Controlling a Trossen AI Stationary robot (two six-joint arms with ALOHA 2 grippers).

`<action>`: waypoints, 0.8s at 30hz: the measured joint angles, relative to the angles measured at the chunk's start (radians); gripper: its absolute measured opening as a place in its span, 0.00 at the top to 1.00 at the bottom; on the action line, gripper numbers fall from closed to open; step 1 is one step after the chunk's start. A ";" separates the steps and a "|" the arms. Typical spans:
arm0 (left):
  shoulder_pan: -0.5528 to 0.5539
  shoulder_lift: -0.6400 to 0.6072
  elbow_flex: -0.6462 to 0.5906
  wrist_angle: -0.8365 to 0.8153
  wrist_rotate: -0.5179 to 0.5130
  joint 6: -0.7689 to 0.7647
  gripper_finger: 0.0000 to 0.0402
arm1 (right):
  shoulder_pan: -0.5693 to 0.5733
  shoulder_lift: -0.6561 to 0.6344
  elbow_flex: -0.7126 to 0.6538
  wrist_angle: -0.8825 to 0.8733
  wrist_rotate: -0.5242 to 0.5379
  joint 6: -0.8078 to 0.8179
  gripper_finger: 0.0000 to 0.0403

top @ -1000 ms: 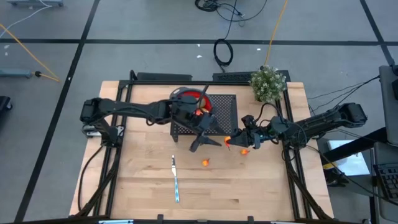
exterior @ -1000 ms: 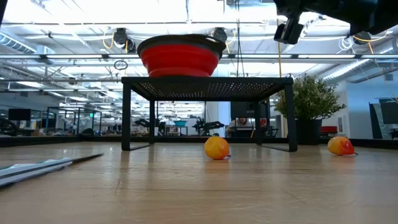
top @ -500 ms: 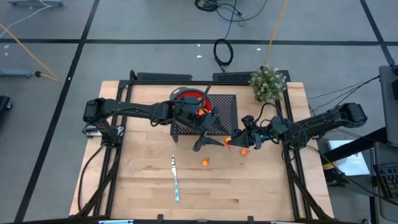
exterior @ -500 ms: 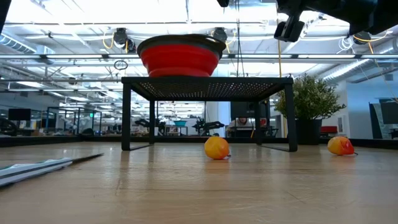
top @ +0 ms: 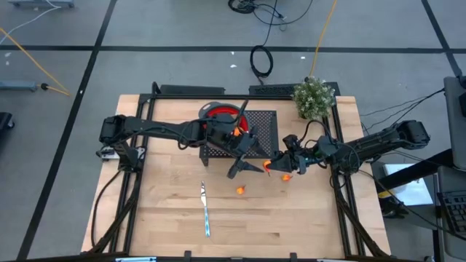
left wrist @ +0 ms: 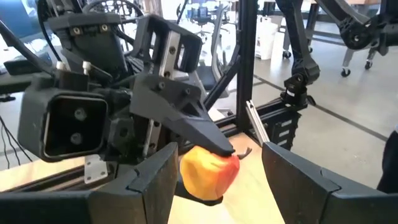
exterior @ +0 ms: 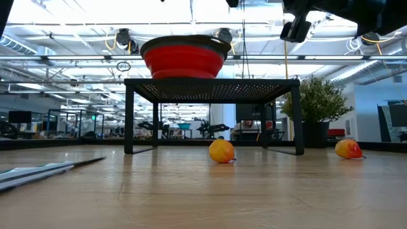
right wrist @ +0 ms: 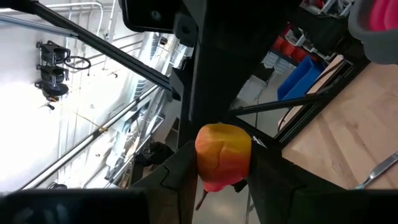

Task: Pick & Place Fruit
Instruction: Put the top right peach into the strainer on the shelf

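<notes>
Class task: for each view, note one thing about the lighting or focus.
Low view: bright ceiling lights behind the red bowl. Right wrist view: overexposed background behind the held fruit. Left wrist view: fruit sharp, room soft. High view: evenly lit table.

I get the high view straight down on the whole table (top: 167, 218); low view level at tabletop facing the room; both wrist views sit close on one fruit (left wrist: 208, 177).

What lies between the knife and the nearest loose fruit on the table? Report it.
Nothing: in the high view, only bare tabletop separates the knife from the fruit.
</notes>
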State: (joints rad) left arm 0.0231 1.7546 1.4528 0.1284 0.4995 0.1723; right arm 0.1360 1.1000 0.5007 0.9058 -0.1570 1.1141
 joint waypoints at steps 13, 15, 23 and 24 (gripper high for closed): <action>0.004 0.008 0.008 0.006 -0.002 0.004 0.42 | 0.000 0.000 0.000 0.019 0.003 0.000 0.72; 0.004 0.011 0.008 0.005 -0.002 0.006 0.42 | 0.000 0.000 0.000 0.030 0.004 0.000 0.72; 0.004 0.014 0.008 0.007 -0.003 0.006 0.42 | 0.000 0.000 0.000 0.047 0.031 0.000 0.72; 0.004 0.014 0.008 0.006 -0.003 0.006 0.42 | 0.000 0.001 0.000 0.048 0.034 0.000 0.72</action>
State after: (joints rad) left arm 0.0269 1.7683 1.4609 0.1349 0.4965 0.1787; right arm 0.1364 1.1008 0.5007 0.9536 -0.1227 1.1141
